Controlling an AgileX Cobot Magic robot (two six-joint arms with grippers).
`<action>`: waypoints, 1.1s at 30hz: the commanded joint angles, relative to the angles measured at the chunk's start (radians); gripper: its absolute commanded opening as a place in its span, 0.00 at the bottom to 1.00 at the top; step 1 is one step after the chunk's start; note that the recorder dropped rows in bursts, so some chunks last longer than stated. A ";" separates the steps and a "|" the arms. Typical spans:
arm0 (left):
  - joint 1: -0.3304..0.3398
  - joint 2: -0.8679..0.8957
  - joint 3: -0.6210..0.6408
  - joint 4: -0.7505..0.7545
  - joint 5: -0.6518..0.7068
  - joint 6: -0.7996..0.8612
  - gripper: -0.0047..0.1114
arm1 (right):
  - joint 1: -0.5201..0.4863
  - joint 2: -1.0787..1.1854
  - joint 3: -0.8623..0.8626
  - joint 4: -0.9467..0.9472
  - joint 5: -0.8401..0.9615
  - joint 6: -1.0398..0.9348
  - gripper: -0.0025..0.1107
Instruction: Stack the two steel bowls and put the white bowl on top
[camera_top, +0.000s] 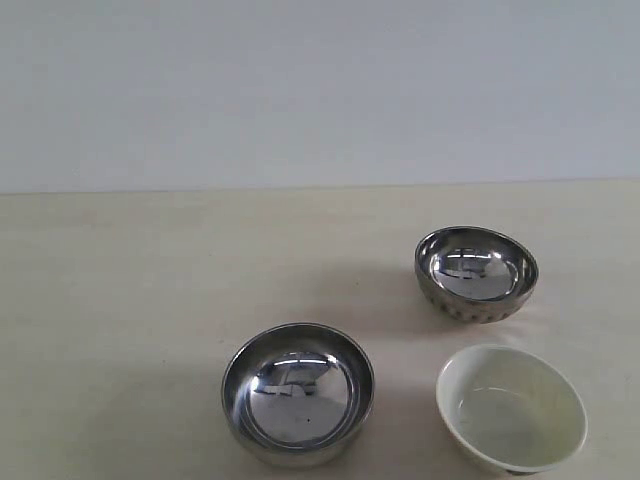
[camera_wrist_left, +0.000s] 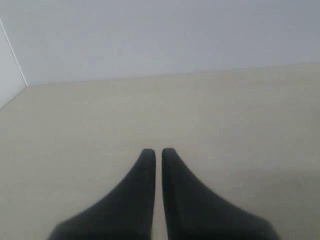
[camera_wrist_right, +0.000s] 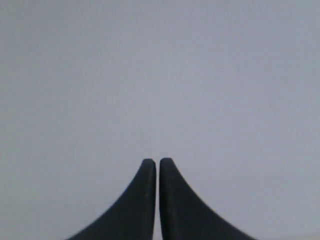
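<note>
A smooth-sided steel bowl (camera_top: 298, 393) sits at the front middle of the pale table (camera_top: 130, 300). A second steel bowl (camera_top: 476, 272) with a ribbed lower outside stands further back on the right. The white bowl (camera_top: 511, 410) rests upright at the front right, close in front of the ribbed one. No arm shows in the exterior view. My left gripper (camera_wrist_left: 158, 151) is shut with nothing between its dark fingers, over bare table. My right gripper (camera_wrist_right: 158, 161) is shut too, facing a plain grey wall. Neither wrist view shows a bowl.
A grey wall (camera_top: 320, 90) runs behind the table's far edge. In the left wrist view a wall corner (camera_wrist_left: 14, 60) meets the tabletop.
</note>
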 joint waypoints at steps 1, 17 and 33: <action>0.004 -0.001 0.003 -0.010 0.000 0.000 0.07 | -0.002 -0.004 -0.055 -0.004 0.034 0.107 0.02; 0.004 -0.001 0.003 -0.010 0.000 0.000 0.07 | -0.002 0.506 -0.531 0.003 0.488 0.060 0.09; 0.004 -0.001 0.003 -0.010 0.000 0.000 0.07 | 0.002 1.309 -0.872 0.237 0.680 -0.122 0.51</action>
